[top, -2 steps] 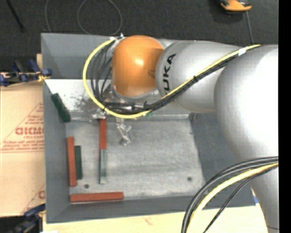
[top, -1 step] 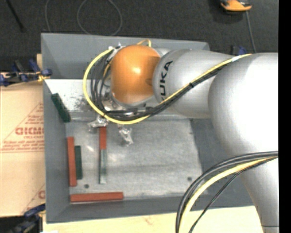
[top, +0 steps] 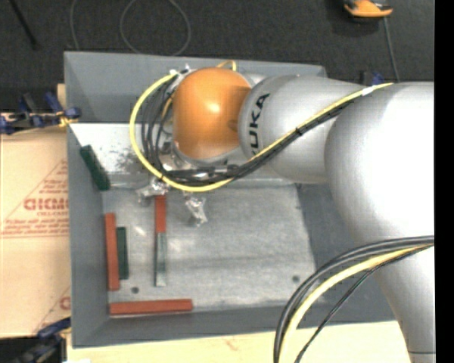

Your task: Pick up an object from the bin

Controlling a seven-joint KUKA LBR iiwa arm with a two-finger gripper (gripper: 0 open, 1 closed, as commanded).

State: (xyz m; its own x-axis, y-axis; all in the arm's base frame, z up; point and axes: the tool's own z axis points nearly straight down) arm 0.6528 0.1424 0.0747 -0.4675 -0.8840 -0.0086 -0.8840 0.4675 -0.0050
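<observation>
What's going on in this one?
The arm has its gripper low in the bin, toward the back left. Its fingers look open, either side of the upper end of an orange stick lying on the floor; nothing is lifted. A green bar, a red bar, a second green bar beside it and a long red bar lie apart from the gripper.

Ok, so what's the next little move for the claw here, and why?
Probably ease the claw a little lower before closing. It stands open, its fingers either side of the orange top end of the orange-and-grey stick. That stick lies flat, apart from the red stick, so nothing else should get caught. How high the claw hangs I cannot tell.
</observation>
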